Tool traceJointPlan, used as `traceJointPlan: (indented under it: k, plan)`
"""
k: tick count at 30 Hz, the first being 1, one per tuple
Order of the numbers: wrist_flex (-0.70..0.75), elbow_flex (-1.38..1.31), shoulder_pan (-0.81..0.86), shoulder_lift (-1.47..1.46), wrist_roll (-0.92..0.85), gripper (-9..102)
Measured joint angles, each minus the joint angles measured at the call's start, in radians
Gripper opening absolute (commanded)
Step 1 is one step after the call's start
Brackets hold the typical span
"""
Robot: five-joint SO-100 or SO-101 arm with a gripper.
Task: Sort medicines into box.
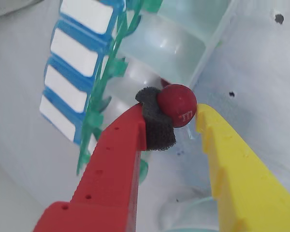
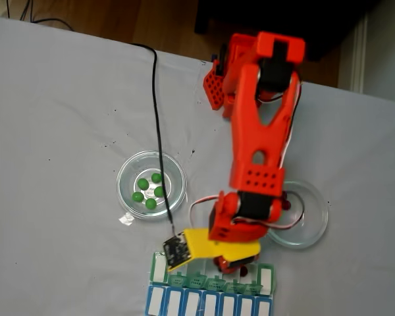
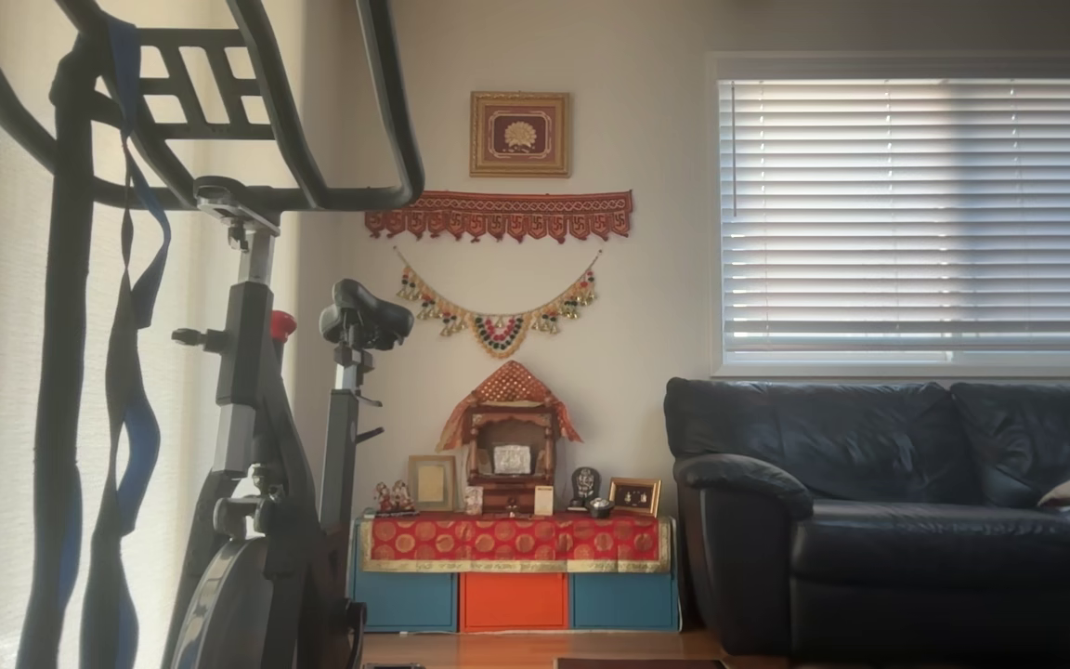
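Observation:
In the wrist view my gripper (image 1: 176,113) is shut on a glossy red pill (image 1: 178,105), pinched between the black foam pad on the red finger (image 1: 157,123) and the yellow finger (image 1: 217,145). The pill hangs just over the near edge of the box (image 1: 169,48), whose white compartments stand open beside green lids (image 1: 104,101) and a blue row (image 1: 72,72). A bit of another red pill (image 1: 164,83) peeks from behind the held one. In the fixed view the gripper (image 2: 234,263) is over the box (image 2: 164,299) at the bottom edge. Several green pills (image 2: 150,187) lie in a glass dish (image 2: 128,172).
A second glass dish (image 2: 313,224) sits right of the arm, partly hidden by it. A black cable (image 2: 157,118) runs across the grey cloth and over the left dish. The other view shows a living room with an exercise bike (image 3: 256,418) and a sofa (image 3: 897,511).

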Motion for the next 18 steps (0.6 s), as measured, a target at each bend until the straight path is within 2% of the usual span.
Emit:
traceJointPlan:
  k: [7,18]
  plan:
    - [0.020,-0.133,0.008,-0.137,0.002,1]
    - [0.020,-0.213,0.009,-0.178,0.020,1]
